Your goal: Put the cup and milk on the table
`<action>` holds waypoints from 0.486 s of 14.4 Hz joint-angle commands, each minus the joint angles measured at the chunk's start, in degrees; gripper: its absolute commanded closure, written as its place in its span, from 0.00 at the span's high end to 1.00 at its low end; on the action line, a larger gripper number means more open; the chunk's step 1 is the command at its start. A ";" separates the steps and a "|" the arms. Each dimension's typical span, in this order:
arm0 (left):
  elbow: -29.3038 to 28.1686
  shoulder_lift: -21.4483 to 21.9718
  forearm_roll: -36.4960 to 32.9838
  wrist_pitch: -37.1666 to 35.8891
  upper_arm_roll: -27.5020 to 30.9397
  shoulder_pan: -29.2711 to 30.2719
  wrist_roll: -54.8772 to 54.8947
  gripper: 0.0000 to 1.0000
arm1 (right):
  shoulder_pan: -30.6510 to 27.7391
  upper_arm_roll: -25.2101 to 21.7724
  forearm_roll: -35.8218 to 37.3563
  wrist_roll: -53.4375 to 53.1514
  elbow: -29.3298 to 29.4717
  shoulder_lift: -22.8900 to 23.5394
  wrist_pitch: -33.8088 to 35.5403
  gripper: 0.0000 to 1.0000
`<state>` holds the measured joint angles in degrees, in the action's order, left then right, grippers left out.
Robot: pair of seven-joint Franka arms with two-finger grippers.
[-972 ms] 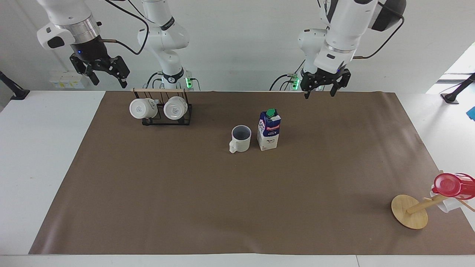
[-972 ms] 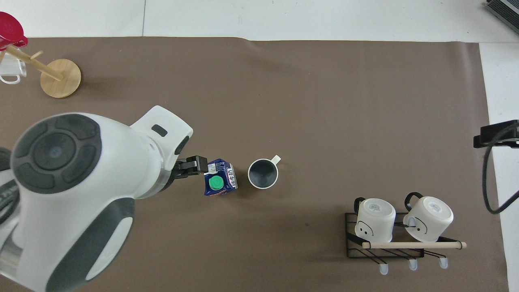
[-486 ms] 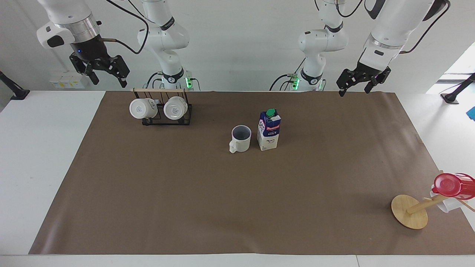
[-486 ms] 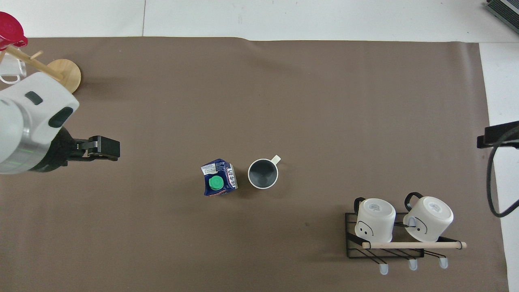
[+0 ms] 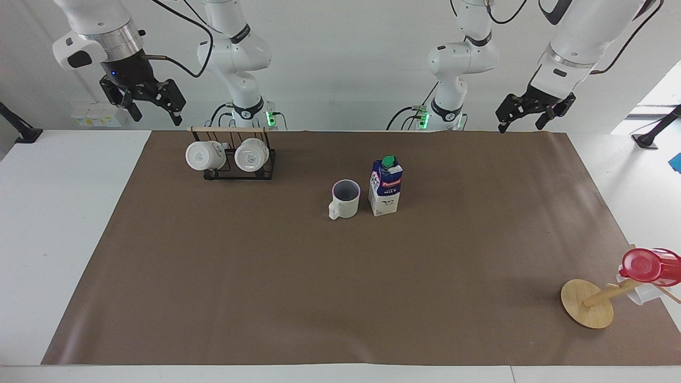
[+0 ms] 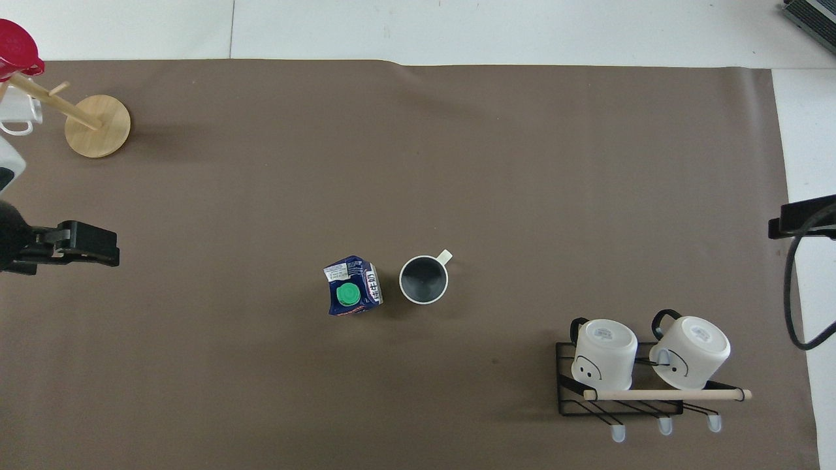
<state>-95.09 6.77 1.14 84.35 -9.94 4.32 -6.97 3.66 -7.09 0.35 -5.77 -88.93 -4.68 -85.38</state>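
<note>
Facing view: the cup and the milk stand upright just beside each other on the brown mat that covers most of the white surface, near its middle. The milk is on the side toward the left arm's end. Neither is held, so the task looks finished, and the next move probably calls only for both arms to wait clear.

The left tool hangs high over the robots' edge of the mat, at the left arm's end, fingers spread wide and empty. The right tool hangs over the white surface near a wire rack that holds two white mugs, also wide and empty.

Overhead view: the cup shows its dark inside, its handle pointing away from the robots. The milk shows its green cap. The left tool juts in over the mat, seen edge-on, so its opening cannot be read here. The right tool is partly in frame. A wooden stand with a red cup is cut off at the picture's edge.
</note>
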 commanded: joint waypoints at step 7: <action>2.54 -0.01 0.27 -2.52 0.19 0.78 3.37 1.00 | 0.03 0.06 -0.27 -0.91 -0.28 -0.68 0.39 1.00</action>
<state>-93.61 6.82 1.16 83.22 -9.55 4.32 -4.62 3.66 -7.09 0.35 -5.77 -88.93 -4.68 -85.38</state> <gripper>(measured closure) 0.000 0.000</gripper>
